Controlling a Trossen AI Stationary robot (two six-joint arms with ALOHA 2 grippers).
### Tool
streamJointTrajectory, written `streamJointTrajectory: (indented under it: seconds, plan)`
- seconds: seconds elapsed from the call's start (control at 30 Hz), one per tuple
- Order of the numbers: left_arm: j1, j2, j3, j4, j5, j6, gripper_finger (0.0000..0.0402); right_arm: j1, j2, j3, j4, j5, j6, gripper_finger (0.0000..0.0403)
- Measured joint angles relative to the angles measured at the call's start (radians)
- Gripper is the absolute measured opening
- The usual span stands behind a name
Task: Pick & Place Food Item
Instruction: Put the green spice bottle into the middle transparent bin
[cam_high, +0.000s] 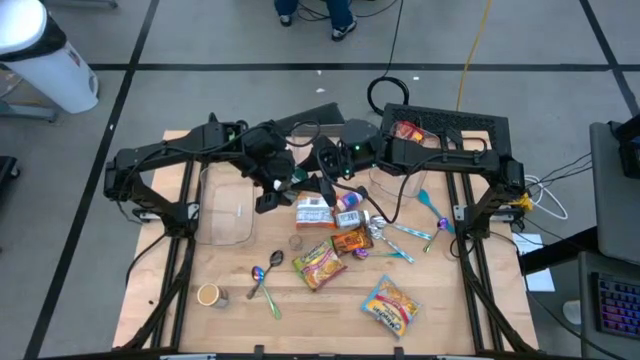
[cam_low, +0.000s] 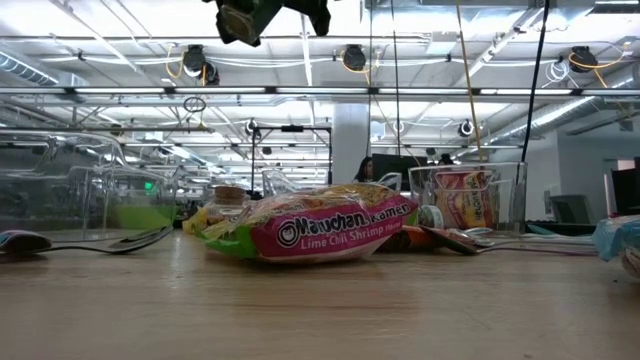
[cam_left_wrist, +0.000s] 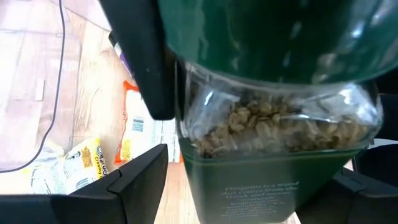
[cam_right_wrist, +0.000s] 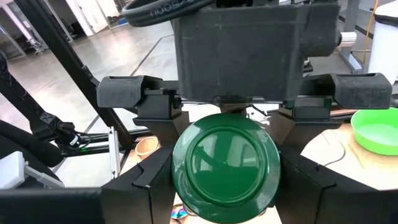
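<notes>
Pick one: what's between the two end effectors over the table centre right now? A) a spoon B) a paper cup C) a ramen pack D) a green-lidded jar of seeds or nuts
D: the right wrist view shows the jar's round green lid between the right end effector fingers, and the left wrist view shows its clear body filled with seeds or nuts.

A lab or industrial hall: exposed ceiling pipes (cam_low: 330, 92), taped concrete floor (cam_high: 250, 85), cables.
</notes>
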Motion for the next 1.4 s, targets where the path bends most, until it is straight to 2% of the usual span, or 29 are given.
streamJointTrajectory:
  seconds: [0.3, 0.57, 0.93, 1.2, 1.4]
  plan:
    - [0.016, -0.032, 0.010, -0.005, 0.001, -0.001, 0.0305, -0.024, 0.000, 0.000, 0.004, 0.005, -0.003, 0.0195]
    - [0.066, -0.092, 0.128, -0.036, -0.008, 0.021, 0.0299, -0.056, -0.001, 0.000, 0.002, 0.004, -0.003, 0.0195]
    - [0.154, -0.200, 0.344, -0.127, -0.166, 0.073, 0.0296, -0.139, -0.026, -0.002, -0.101, 0.008, -0.005, 0.0195]
    - [0.211, -0.306, 0.358, -0.121, -0.299, 0.061, 0.0286, -0.237, -0.060, 0.000, -0.152, 0.015, -0.022, 0.0195]
    - [0.261, -0.338, 0.353, -0.114, -0.278, 0.040, 0.0280, -0.310, -0.065, 0.000, -0.190, 0.047, -0.051, 0.0195]
